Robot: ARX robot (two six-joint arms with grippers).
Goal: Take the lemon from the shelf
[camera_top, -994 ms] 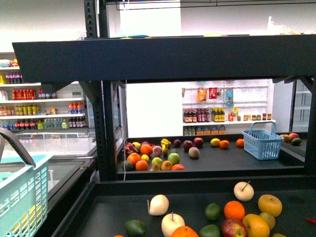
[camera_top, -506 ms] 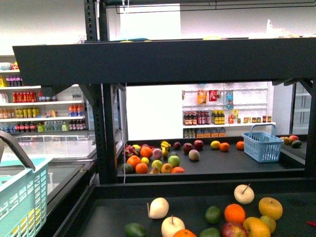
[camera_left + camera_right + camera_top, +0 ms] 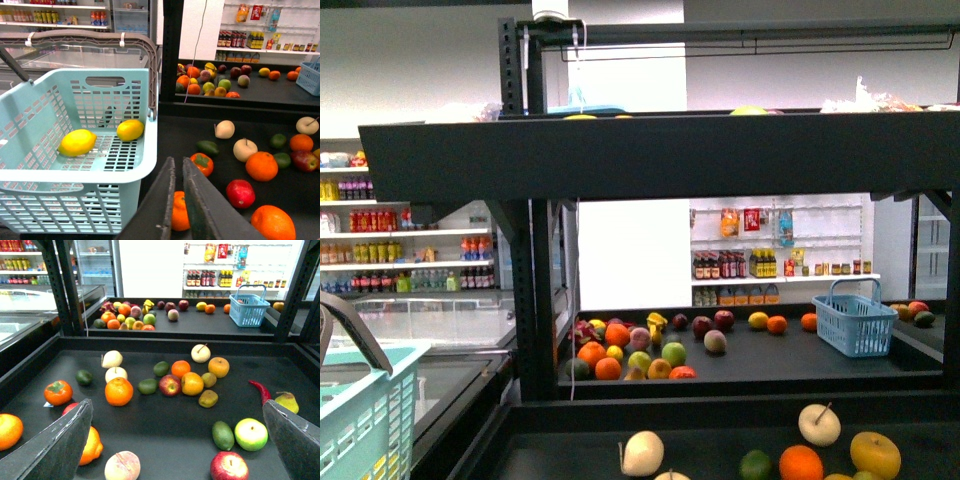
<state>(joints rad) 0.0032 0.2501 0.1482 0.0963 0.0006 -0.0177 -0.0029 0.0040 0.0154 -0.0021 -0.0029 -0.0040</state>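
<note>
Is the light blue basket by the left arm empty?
No. The basket holds two lemons, lying apart on its slotted floor in the left wrist view.

- Two yellow lemons [image 3: 77, 142] [image 3: 130, 130] in one light-blue basket [image 3: 60, 175].
- One darker blue basket [image 3: 248, 310] on the far shelf [image 3: 200, 326] deck.
- One red chili [image 3: 259, 390].
- One yellow-green pear [image 3: 287, 401].
- One persimmon [image 3: 58, 392].

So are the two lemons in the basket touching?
Apart. The left wrist view shows bare basket floor between the larger lemon and the smaller lemon.
</note>
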